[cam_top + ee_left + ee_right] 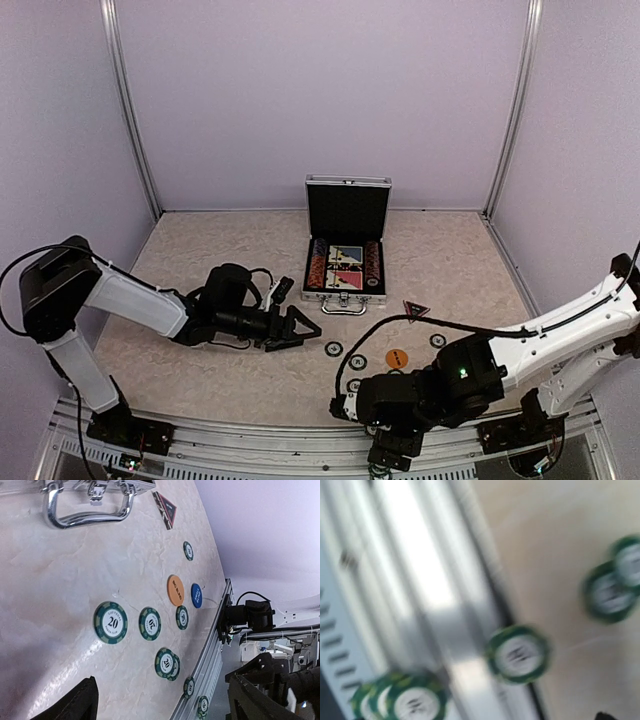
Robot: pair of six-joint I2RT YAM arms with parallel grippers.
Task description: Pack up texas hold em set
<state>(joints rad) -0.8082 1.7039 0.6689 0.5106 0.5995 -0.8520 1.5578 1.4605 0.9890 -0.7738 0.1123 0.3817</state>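
From above, the briefcase point(346, 268) stands open with its lid up, farther out on the table than both grippers. Red chips point(318, 263) are racked down each side and card decks point(346, 266) lie between them, so part of the set looks packed. The left gripper point(295, 328) hovers low with its jaws spread wide and nothing in them. Green-and-white chips point(333, 349) lie loose just off its fingertips. Past them, towards the right gripper point(348, 407), lie the orange disc point(397, 357) and the triangular marker point(416, 309). The right gripper hangs low at the near edge of the table.

In the left wrist view, both fingers point(70, 702) frame bare table with nothing clamped between them. Ahead of them lie about six loose chips, the orange disc and a blue disc point(196, 595) close together, and the marker. The case handle point(90, 510) is beyond all of these. More chips sit on the metal rail point(200, 665) to one side.

The right wrist view is badly blurred. Its jaws seem to stand wide and empty, with one chip at the rail's edge below and a small pile lower on the rail.

By my reading, every loose chip, both discs and the marker still need packing, and then the lid needs closing.
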